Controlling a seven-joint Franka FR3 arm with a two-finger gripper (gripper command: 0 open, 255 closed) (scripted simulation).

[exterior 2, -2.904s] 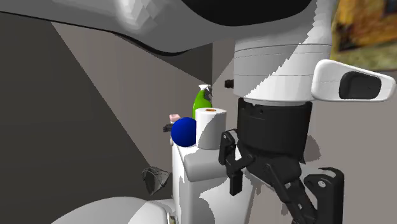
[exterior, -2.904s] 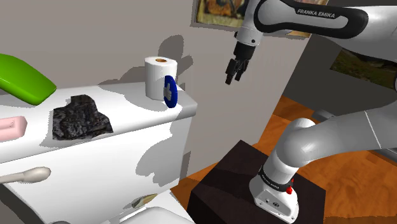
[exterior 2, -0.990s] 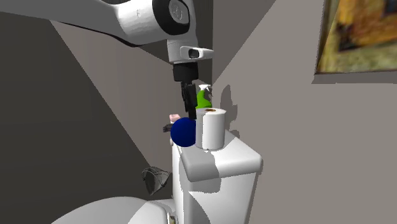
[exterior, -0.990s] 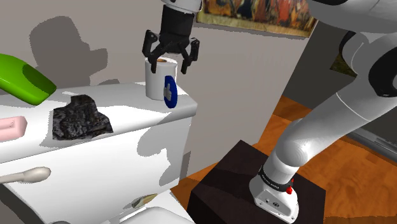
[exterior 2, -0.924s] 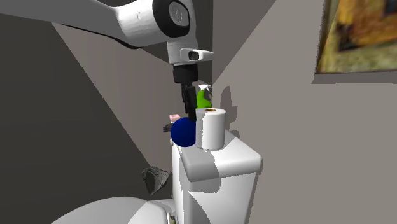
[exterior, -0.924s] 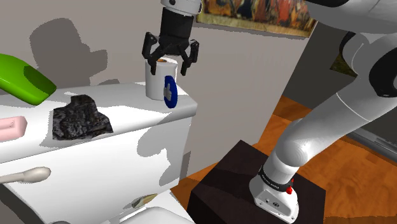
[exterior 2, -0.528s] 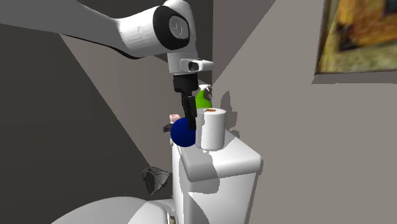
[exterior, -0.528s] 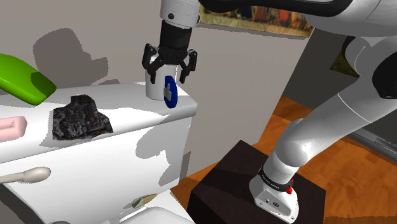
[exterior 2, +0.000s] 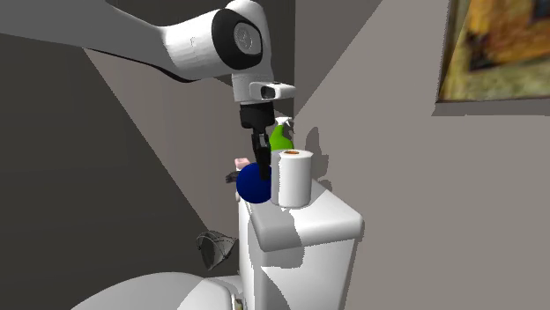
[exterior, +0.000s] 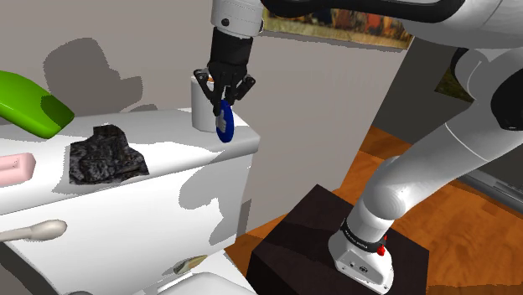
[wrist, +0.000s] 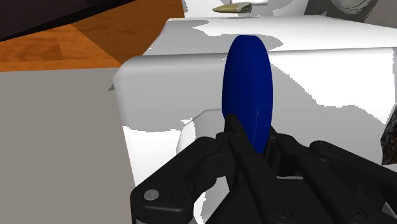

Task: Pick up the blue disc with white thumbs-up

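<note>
A blue disc with a white thumbs-up mark stands on edge near the end of a white toilet tank lid, right beside a white paper roll. My black gripper has come down from above and is shut on the disc's upper rim. In the wrist view both fingers clasp the edge of the blue disc, with the gripper centred on it. From the second exterior view, the gripper hangs over the blue disc next to the paper roll. The thumbs-up mark is partly visible in the shoulder view.
On the lid lie a crumpled black cloth, a green bottle and a pink bar; the beige object is the flush handle on the tank's front. A wall rises close behind the tank. The dark stand sits on an orange floor. The toilet bowl lies below.
The open gripper came from beyond the tank's end down over the disc, and its fingers closed on the disc's rim. The disc has stayed in place.
</note>
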